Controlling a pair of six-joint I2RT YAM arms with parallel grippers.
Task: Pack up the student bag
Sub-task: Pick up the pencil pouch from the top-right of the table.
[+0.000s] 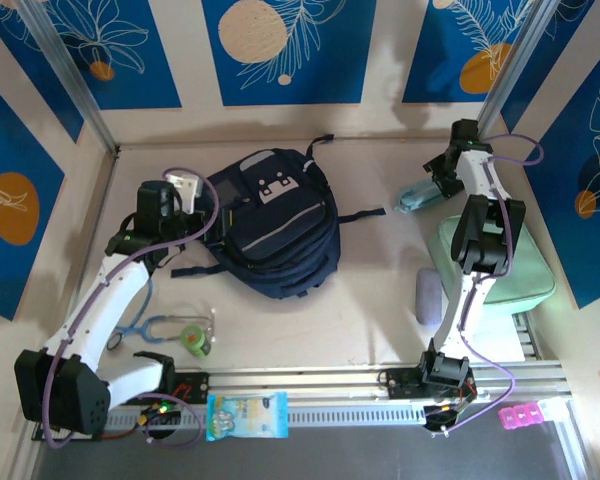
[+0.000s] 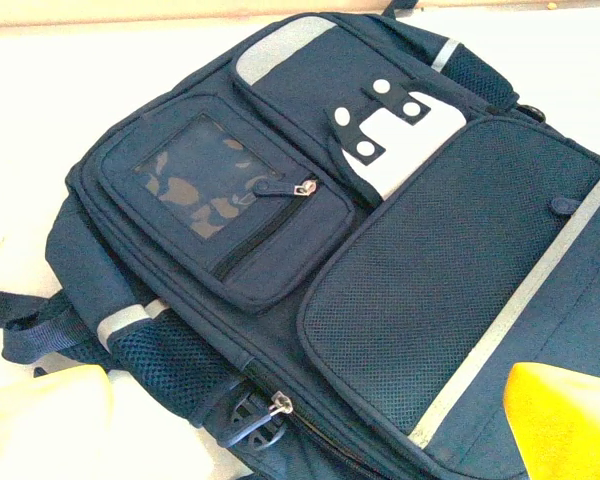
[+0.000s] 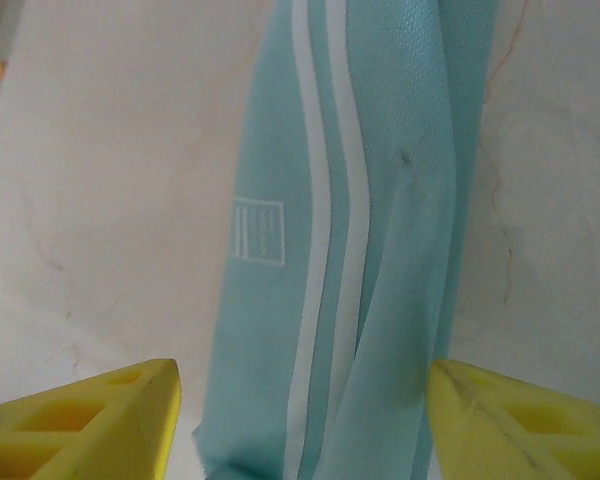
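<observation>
Packing has barely begun: the student bag (image 1: 280, 235) lies front-up on the surface (image 1: 320, 330), left of centre and nearer the far edge, its pocket zips looking shut. Its long axis runs near-to-far, the far end tilted slightly left. The left hand (image 2: 302, 430) hovers released over the bag's front. The right hand (image 3: 302, 425), toward the far right corner, straddles a teal white-striped fabric item (image 3: 380, 200), jaws apart, not clamped. Next, I judge, it should close on that item while the left hand finds a zip pull.
</observation>
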